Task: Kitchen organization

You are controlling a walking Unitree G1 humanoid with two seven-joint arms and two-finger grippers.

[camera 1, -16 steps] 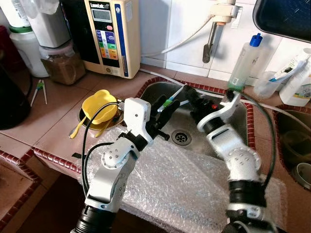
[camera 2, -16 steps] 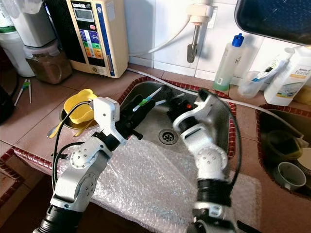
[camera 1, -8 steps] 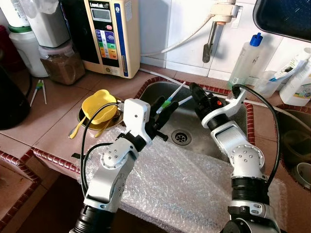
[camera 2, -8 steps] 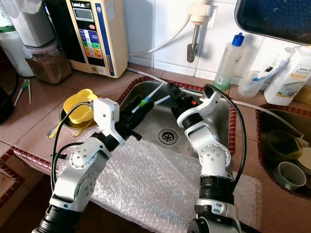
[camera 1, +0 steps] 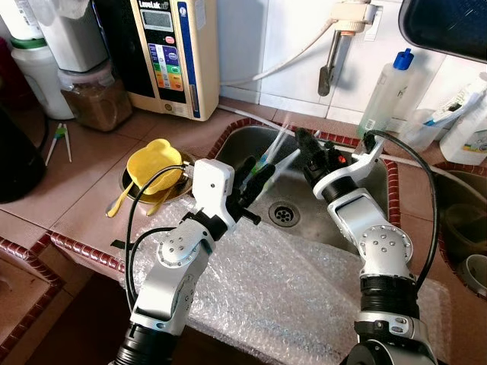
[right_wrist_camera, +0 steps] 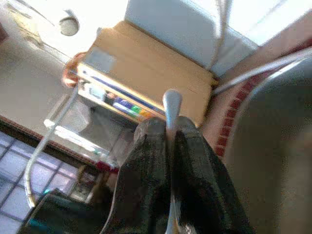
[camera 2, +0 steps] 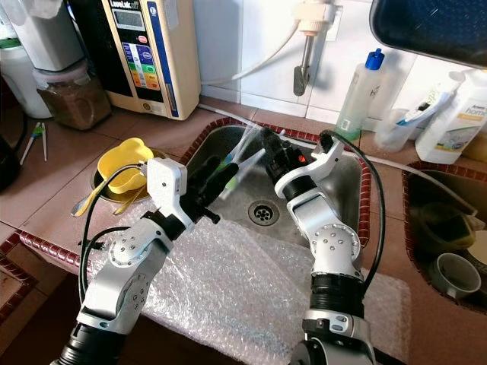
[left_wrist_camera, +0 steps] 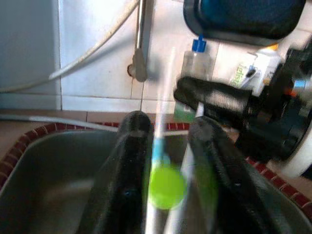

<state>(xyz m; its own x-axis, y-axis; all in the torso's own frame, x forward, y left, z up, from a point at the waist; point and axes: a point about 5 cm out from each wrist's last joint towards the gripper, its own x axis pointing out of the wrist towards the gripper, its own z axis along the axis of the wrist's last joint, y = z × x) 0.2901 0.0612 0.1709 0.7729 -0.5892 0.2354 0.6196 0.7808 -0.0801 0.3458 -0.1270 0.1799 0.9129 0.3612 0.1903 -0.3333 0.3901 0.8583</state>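
— So, both arms are up over the sink [camera 1: 228, 141], and the left gripper [camera 1: 255, 176] is open around what looks like a pair of training chopsticks, white sticks with a green and blue connector, right at that coloured part.

— And the right gripper [camera 1: 306, 144]?

— Its fingers are pressed together on a thin pale stick [right_wrist_camera: 170, 105], one of the same pair of chopsticks. The two tips are just beside each other above the drain [camera 1: 284, 215].

— How will that pair of chopsticks handle?

— I'd judge it very light, stiff along its length, with smooth plastic shafts that could be wet and slippery over a sink. It can easily swivel in a two-finger pinch.

— Best place to hold it?

— The thicker coloured connector, mid-stick, where the left fingers [left_wrist_camera: 127, 161] already sit. Near the ends it would lever and slip out, probably into the basin.
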